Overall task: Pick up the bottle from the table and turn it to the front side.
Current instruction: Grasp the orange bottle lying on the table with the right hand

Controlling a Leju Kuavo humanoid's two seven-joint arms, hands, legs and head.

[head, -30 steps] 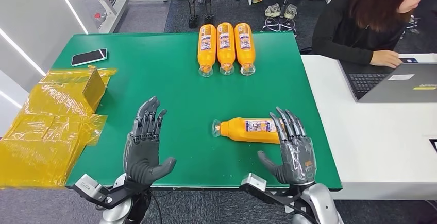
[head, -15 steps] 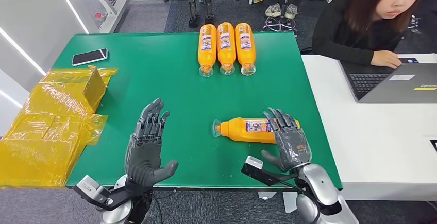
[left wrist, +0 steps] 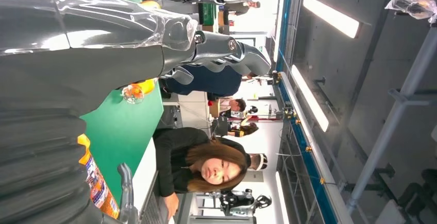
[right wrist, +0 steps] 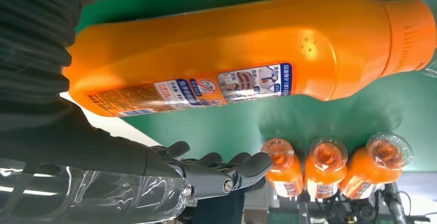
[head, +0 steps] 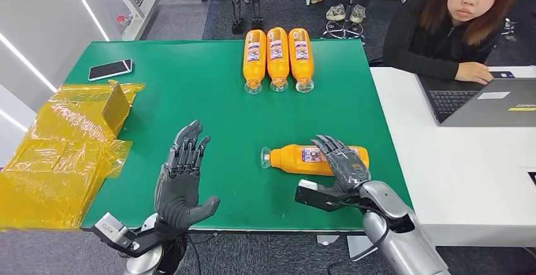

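An orange bottle [head: 297, 159] with a blue-and-white label lies on its side on the green table [head: 208, 104], clear cap pointing to my left. My right hand [head: 341, 161] hovers over its base end, fingers spread across the body and not closed. In the right wrist view the bottle [right wrist: 247, 69] lies close beside the palm, with the dark fingers [right wrist: 216, 175] stretched straight past it. My left hand [head: 183, 177] stands upright and empty above the near table edge, well left of the bottle; it shows as grey fingers [left wrist: 216, 49] in the left wrist view.
Three more orange bottles [head: 277, 57] lie side by side at the table's far edge. A phone [head: 109, 69] and crumpled yellow plastic bags [head: 63, 155] occupy the left side. A person [head: 455, 28] works at a laptop [head: 487, 101] on the white table [head: 468, 167] to the right.
My right hand has reached forward and leftward over the bottle's base end, its wrist turning in. The left hand has barely shifted. The bottle has stayed put.
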